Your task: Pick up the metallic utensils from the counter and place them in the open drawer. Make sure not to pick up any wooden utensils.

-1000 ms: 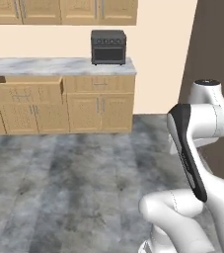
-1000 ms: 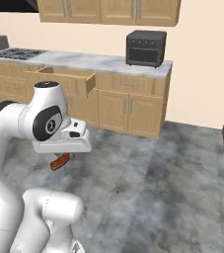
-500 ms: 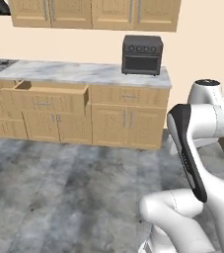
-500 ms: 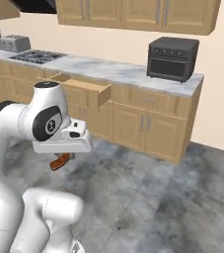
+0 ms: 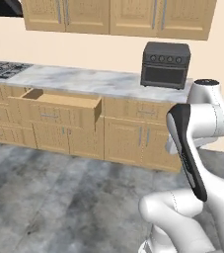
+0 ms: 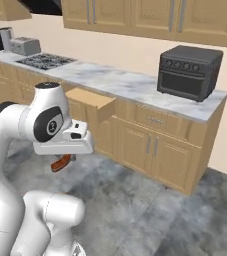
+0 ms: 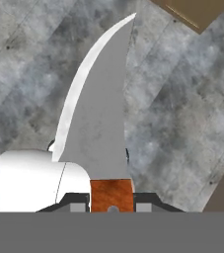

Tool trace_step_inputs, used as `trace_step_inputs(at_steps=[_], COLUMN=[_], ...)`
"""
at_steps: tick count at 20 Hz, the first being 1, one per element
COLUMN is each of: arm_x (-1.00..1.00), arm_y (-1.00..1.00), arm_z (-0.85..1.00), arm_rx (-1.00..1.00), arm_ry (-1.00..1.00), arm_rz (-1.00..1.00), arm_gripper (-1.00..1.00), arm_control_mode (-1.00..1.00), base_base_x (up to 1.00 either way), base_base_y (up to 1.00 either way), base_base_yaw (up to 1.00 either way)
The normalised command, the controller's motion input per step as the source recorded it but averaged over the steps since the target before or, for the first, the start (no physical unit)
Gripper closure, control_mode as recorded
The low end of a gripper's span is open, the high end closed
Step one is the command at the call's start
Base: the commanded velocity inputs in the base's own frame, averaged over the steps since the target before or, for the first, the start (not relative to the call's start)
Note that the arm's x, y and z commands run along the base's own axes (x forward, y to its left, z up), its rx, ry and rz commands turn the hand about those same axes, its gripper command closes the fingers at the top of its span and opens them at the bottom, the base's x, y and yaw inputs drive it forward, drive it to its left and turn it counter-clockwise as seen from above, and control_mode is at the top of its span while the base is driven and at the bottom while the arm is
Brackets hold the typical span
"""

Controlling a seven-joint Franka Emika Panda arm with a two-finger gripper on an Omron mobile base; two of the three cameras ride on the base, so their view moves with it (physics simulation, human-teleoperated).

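Clamped in the gripper (image 7: 111,207): the knife (image 7: 96,118), reddish-brown handle pinched between the two dark fingertips, silver blade pointing away over the grey stone floor (image 7: 182,108). From the right base view, handle end of the knife (image 6: 61,163) poking out beneath the white hand, above the floor, well apart from the cabinets. Open drawer (image 5: 59,105) pulled out of the light-wood cabinet run, below the marble worktop (image 5: 84,79), left of the black toaster oven (image 5: 165,64). Stove burners (image 5: 2,69) at the worktop's far left.
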Motion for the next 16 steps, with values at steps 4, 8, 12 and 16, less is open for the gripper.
trace_step_inputs(at_steps=[4,8,12,16], arm_x=[0.0,0.0,0.0,0.0], arm_y=[0.0,0.0,0.0,0.0], arm_z=[0.0,0.0,0.0,0.0], arm_rx=[0.0,0.0,0.0,0.0], arm_ry=[0.0,0.0,0.0,0.0], arm_rz=[0.0,0.0,0.0,0.0], arm_gripper=[1.0,1.0,1.0,1.0], arm_control_mode=[1.0,1.0,1.0,1.0], base_base_x=[0.91,0.89,0.84,0.69], base_base_y=[-0.03,0.0,0.0,0.0], base_base_yaw=[0.22,0.24,0.27,0.29])
